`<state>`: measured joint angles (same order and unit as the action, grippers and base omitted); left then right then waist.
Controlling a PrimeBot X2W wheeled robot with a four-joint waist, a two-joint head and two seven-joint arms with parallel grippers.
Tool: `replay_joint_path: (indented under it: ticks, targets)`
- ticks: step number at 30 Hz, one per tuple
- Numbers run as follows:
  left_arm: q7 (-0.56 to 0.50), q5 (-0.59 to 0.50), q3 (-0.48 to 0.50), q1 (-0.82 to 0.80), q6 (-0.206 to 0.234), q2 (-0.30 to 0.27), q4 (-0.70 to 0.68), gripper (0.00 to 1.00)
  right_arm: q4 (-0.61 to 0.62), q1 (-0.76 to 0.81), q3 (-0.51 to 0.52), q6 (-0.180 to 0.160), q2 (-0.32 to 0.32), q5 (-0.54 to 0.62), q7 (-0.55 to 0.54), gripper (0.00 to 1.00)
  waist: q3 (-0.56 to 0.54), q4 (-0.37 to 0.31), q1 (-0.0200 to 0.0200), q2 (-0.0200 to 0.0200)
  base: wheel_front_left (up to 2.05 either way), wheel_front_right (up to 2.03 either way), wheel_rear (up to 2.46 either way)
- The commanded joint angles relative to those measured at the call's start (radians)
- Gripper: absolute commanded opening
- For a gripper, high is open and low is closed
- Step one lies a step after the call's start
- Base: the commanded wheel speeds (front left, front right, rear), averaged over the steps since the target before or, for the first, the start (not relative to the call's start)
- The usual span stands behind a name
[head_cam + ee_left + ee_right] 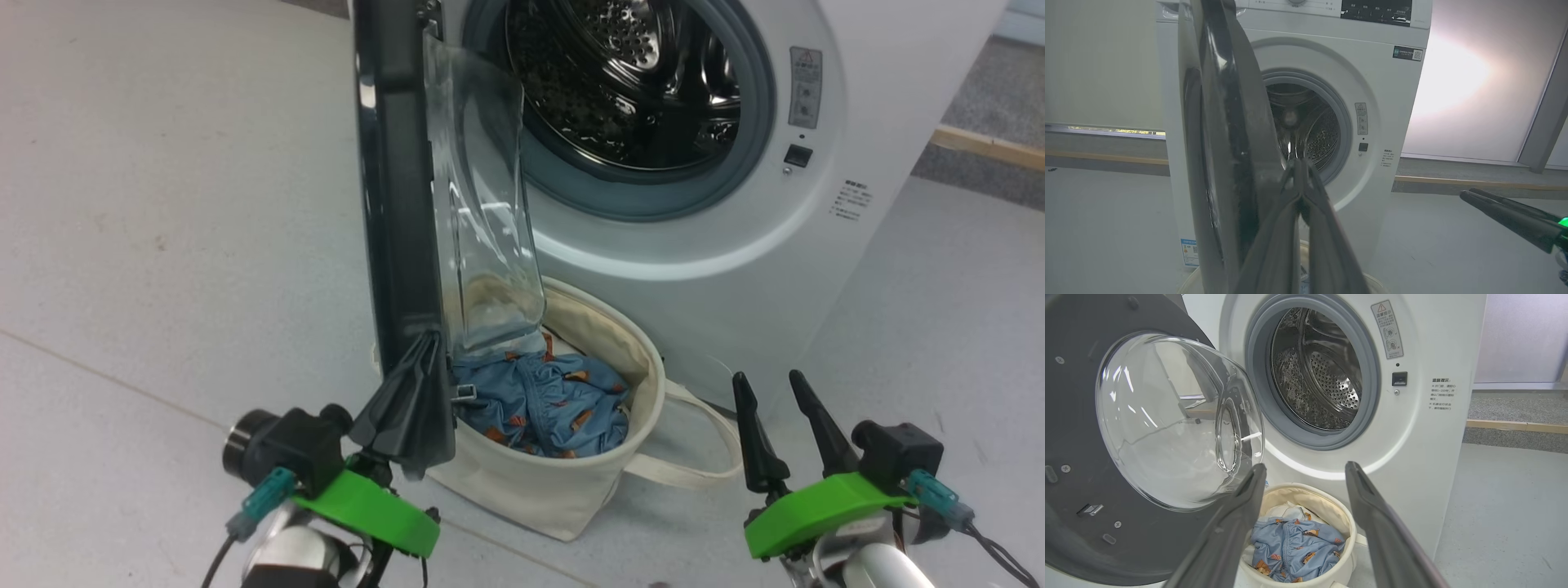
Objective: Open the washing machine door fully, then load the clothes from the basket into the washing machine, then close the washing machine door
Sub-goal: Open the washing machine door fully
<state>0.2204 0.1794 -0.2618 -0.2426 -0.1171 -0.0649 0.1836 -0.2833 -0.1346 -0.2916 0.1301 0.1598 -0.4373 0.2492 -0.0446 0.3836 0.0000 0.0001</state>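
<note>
Washing machine door [400, 204] stands open over the basket [522, 490], which holds the clothes [547, 400] at the foot of the washing machine [735, 245]; left hand [430, 339] clenched at the door's lower rim, right hand [767, 380] released beside the basket.

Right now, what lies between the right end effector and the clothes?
In the head view, the cream rim of the basket and one loop handle lie between the right end effector and the clothes; the rest is bare floor.
</note>
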Motion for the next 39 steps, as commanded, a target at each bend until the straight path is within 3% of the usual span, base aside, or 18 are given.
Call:
replay_joint_path:
  ticks: [1,12,24,31,39]
  targets:
    - [-0.006,0.009,0.019,-0.043,0.009,0.003,-0.002,0.0,0.025,-0.028,-0.016,0.001,0.011,-0.006,0.013,1.0,0.011,-0.008,0.0,-0.0001,0.0,0.0,0.0]
    - [0.012,0.058,-0.03,-0.102,0.056,0.012,0.152,0.0,0.018,-0.054,-0.019,0.001,0.003,-0.002,0.013,1.0,0.032,-0.031,0.0,-0.0001,0.0,0.0,0.0]
    - [0.022,0.079,0.026,-0.063,0.086,-0.049,0.16,0.0,0.024,-0.046,-0.005,0.001,0.003,0.002,0.013,1.0,0.046,0.039,0.0,-0.0001,0.0,0.0,0.0]
    - [0.019,0.108,0.089,-0.074,0.096,-0.114,0.167,0.0,0.023,-0.052,-0.014,0.001,-0.001,0.003,0.013,1.0,0.047,0.087,0.0,-0.0001,0.0,0.0,0.0]
    - [0.011,0.181,0.177,-0.169,0.042,-0.227,0.205,0.0,0.01,-0.068,-0.025,0.001,0.016,0.008,0.013,1.0,0.078,0.116,0.0,-0.0001,0.0,0.0,0.0]
